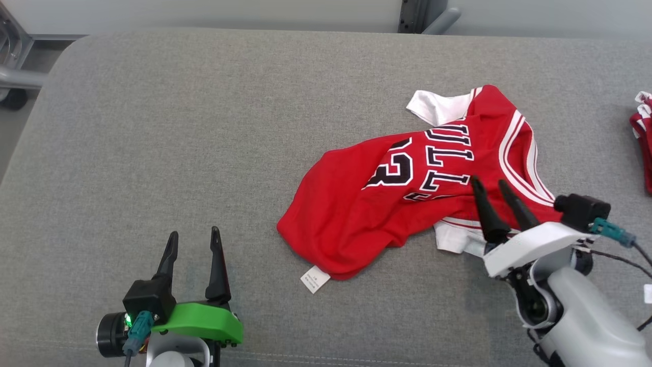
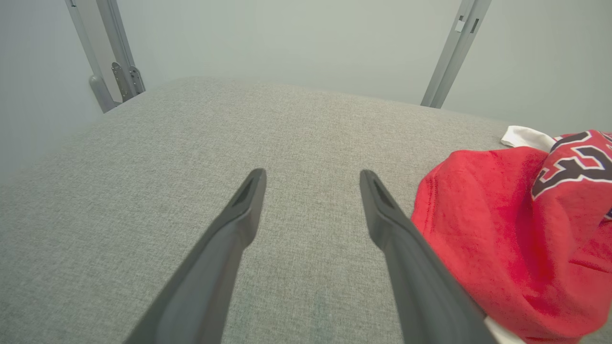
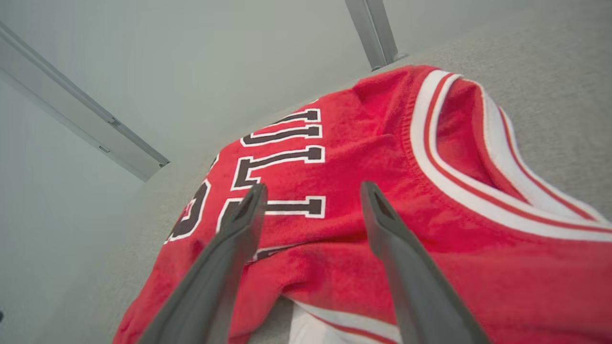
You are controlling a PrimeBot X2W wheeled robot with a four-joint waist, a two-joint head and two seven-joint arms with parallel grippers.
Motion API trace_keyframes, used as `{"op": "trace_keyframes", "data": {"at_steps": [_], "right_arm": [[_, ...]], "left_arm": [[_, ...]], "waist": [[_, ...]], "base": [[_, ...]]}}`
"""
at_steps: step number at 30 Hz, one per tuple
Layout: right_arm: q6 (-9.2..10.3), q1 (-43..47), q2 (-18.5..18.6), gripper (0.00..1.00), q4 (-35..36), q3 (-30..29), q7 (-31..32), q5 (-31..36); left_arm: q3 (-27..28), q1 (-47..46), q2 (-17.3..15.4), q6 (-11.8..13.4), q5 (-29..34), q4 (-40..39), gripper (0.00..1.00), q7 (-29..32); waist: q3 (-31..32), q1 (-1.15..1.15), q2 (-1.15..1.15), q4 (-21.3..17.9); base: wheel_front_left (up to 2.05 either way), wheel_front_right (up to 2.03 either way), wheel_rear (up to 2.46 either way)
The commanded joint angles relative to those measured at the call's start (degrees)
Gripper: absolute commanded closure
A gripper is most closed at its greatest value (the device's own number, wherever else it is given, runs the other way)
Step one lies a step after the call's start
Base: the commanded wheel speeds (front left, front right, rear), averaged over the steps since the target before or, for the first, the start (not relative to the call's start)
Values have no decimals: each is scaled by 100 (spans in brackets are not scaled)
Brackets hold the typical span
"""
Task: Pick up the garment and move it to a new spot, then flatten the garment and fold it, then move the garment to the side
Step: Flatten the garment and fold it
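Crumpled red jersey (image 1: 407, 188) on grey bench (image 1: 204, 127). Right tool (image 1: 490, 182) spread apart over it, empty; left tool (image 1: 194, 232) spread apart, well aside.

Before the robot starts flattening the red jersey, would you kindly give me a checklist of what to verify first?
1. Right tool open and holding nothing: ok, its fingers stand apart over the jersey.
2. Left tool open and free: ok, it is over bare grey surface, beside the jersey.
3. Jersey lying flat: not ok, it is crumpled, with folds and white fabric showing at two edges.
4. Jersey wholly on the grey surface: ok.
5. Room to spread it: ok on the robot's left; a second red garment lies apart at the right edge.
6. Right tool touching the cloth: cannot tell.
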State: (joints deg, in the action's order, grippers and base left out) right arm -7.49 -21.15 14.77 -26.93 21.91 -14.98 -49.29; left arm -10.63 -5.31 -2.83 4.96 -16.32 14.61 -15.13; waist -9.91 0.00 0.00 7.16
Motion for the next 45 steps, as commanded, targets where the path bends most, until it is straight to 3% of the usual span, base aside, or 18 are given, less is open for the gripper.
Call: {"op": "trace_keyframes", "data": {"at_steps": [1, 9, 18, 29, 30, 31, 33, 40, 45], "right_arm": [[1, -56, 84, 0, -94, -201, 64, 126], [1, -1018, 430, 0, -1173, -1095, 787, 1200], [1, -2035, 507, 0, -2454, -1458, 1283, 1916], [1, -2863, 648, 0, -3862, -1749, 1541, 2323], [1, -2899, 634, 14, -3946, -1733, 1581, 2344], [1, -2911, 625, 58, -4004, -1703, 1590, 2370], [1, -2955, 622, 100, -4093, -1644, 1576, 2418], [7, -3286, 874, 100, -4176, -1630, 1252, 2600], [6, -3714, 1140, 100, -4363, -1891, 654, 2850]], "left_arm": [[-9, -40, -14, -39, 74, -24, 0, -2], [-106, -209, -15, -21, 63, 11, 0, -2], [-172, -364, -14, -1, 22, 5, 0, -2], [-220, -501, -14, 3, 44, -9, 0, -2], [-218, -503, -14, 5, 45, -13, 0, -2], [-215, -505, -14, 7, 44, -16, 0, -2], [-219, -495, -14, 18, 42, -20, 0, -2], [-271, -531, -14, 9, 30, 5, 0, -2], [-299, -507, -14, 1, 68, -21, 0, -2]], "waist": [[-51, 0, 0, 21], [-299, 0, 0, 325], [-567, 0, 0, 695], [-932, 0, 0, 930], [-953, 0, 0, 929], [-964, 0, 0, 927], [-974, 0, 0, 910], [-958, 0, 0, 837], [-966, 0, 0, 807]], "base": [[0, 0, 0], [0, 0, 0], [0, 0, 0], [0, 0, 0], [0, 0, 0], [0, 0, 0], [0, 0, 0], [0, 0, 0], [0, 0, 0]]}}
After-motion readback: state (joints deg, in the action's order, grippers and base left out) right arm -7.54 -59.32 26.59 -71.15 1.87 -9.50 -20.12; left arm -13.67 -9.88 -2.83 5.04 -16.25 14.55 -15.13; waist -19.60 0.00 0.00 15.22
